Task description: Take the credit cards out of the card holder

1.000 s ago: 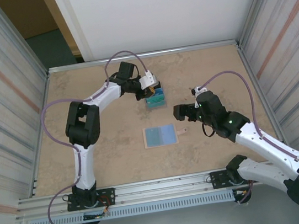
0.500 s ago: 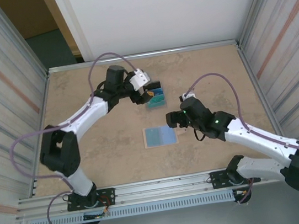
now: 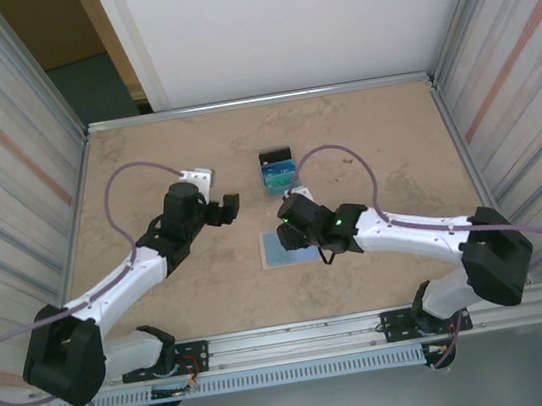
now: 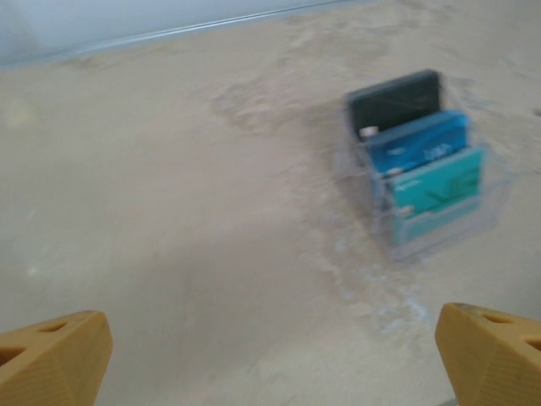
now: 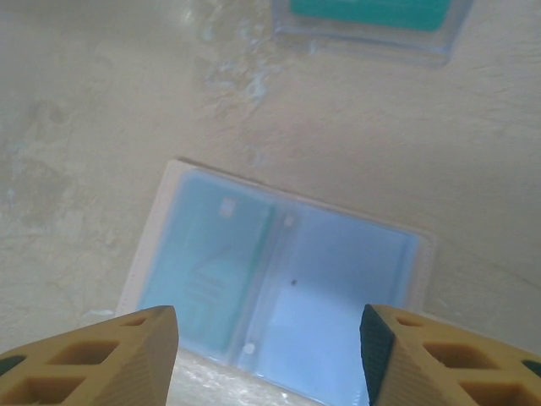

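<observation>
The card holder (image 5: 338,288) lies opened flat on the worktop (image 3: 145,170) with its pale blue lining facing up. In the right wrist view a teal-green card (image 5: 211,275) shows through its left-hand sleeve. The right jaws hang directly over the card holder, parted. Their yellow fingertips (image 5: 110,351) sit either side of its near edge with nothing between them; whether they touch it cannot be told. Beyond the card holder and apart from it, a clear stand (image 4: 444,233) holds three credit cards upright: a black card (image 4: 395,100) at the back, a blue card (image 4: 420,148), then a green card (image 4: 439,182). The left jaws are released wide, to the left of the card holder and apart from it, grasping nothing.
</observation>
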